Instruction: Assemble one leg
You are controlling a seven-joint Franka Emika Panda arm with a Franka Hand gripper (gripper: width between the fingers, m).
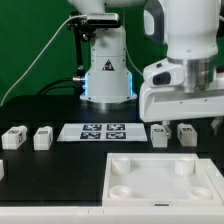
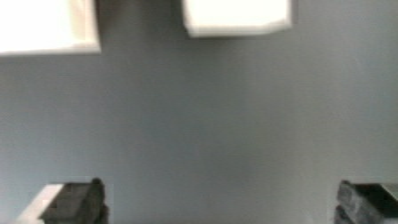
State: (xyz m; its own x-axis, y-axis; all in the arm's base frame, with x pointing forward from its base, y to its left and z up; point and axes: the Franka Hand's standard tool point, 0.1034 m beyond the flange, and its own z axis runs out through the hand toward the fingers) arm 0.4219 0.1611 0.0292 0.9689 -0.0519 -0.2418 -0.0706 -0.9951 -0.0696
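Jaws stand released and wide apart, grasping nothing: in the wrist view each fingertip shows at the picture's border, and only bare table lies in the gap. We locate the leg and a second leg side by side on the table, roughly beneath the jaws, toward the exterior view's right. In the wrist view both blocks lie outside the gap, offset to the same side of the fingertip line; the better-centred block sits nearly on the gap's centreline. Both are cropped, so we cannot state the long axis. We judge the coming move needs a shift toward that block, then a descent.
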